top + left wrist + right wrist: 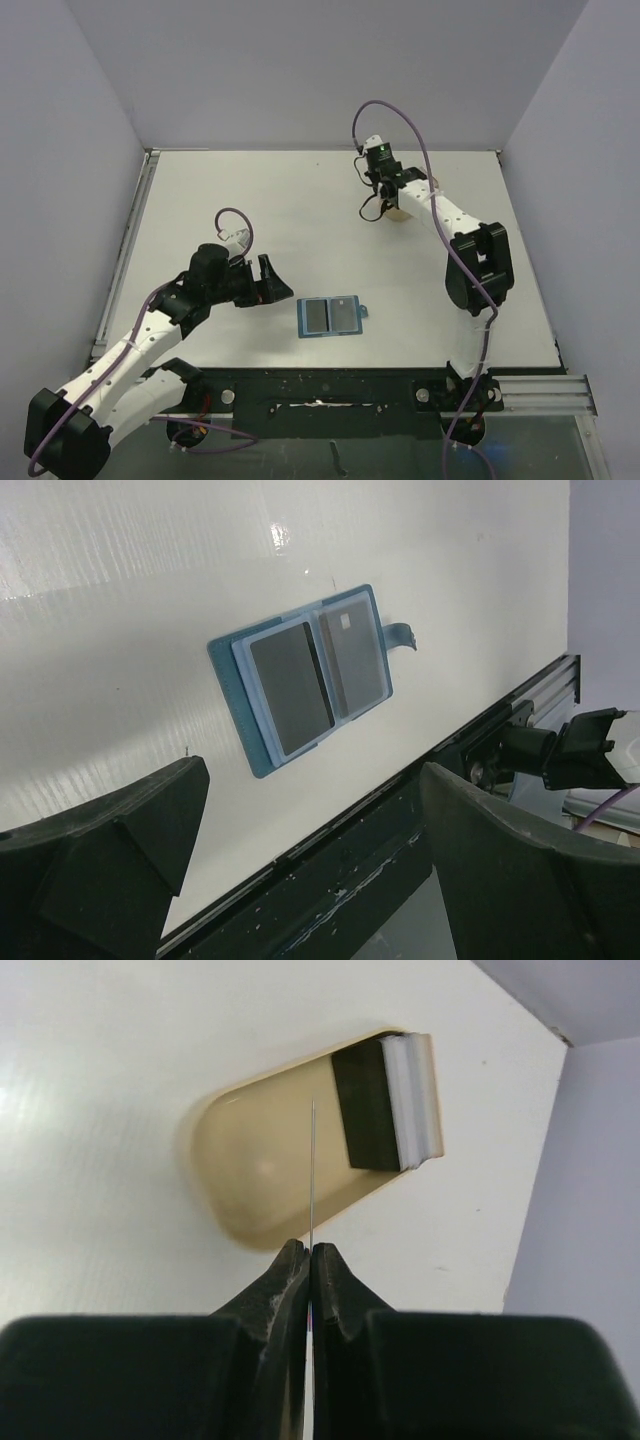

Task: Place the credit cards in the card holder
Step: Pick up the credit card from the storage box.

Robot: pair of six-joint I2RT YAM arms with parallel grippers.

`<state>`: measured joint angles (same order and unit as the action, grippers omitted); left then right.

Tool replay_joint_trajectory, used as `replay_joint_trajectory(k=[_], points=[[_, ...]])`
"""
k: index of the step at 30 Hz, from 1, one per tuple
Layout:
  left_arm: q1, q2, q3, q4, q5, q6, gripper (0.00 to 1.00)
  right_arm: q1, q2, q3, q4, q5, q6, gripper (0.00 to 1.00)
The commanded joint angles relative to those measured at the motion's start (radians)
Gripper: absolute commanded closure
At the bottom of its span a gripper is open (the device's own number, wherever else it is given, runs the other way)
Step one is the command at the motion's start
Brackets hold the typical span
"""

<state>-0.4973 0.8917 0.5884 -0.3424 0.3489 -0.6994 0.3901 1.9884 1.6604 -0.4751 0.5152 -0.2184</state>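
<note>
Bright, even light falls from above me, and glare streaks the table [280,530] in my left wrist view. My fingers [100,870] loom dark and soft-edged up close

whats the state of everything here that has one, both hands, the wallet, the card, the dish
left hand: open, holding nothing
right hand: shut on the credit card
credit card: pinched edge-on, sticking out over the dish
card holder: lying spread open, a grey panel in each half, tab unfastened
dish: right way up, dark and white block at one end
</note>
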Motion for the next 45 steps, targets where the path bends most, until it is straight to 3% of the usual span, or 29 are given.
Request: replay_joint_trajectory(k=[1,6,13,26,37,45], points=[[0.002,-0.005,0.014,0.043,0.028,-0.033,0.13,0.052,-0.158,-0.044,-0.065,-0.055,0.158,1.0],[0.005,0.003,0.032,0.066,0.047,-0.06,0.13,0.106,-0.32,-0.165,-0.075,-0.186,0.326,1.0],[0.009,-0.009,0.037,0.161,0.063,-0.157,0.16,0.172,-0.553,-0.405,0.041,-0.379,0.571,1.0],[0.01,-0.063,0.0,0.473,0.04,-0.415,0.25,0.261,-0.989,-0.895,0.607,-0.734,1.088,1.0],[0.009,0.012,0.004,0.671,0.127,-0.484,0.35,0.302,-1.041,-1.056,0.937,-0.902,1.276,1.0],[0.009,0.026,-0.039,0.835,0.192,-0.563,0.6,0.332,-1.012,-1.06,0.961,-0.945,1.294,1.0]])
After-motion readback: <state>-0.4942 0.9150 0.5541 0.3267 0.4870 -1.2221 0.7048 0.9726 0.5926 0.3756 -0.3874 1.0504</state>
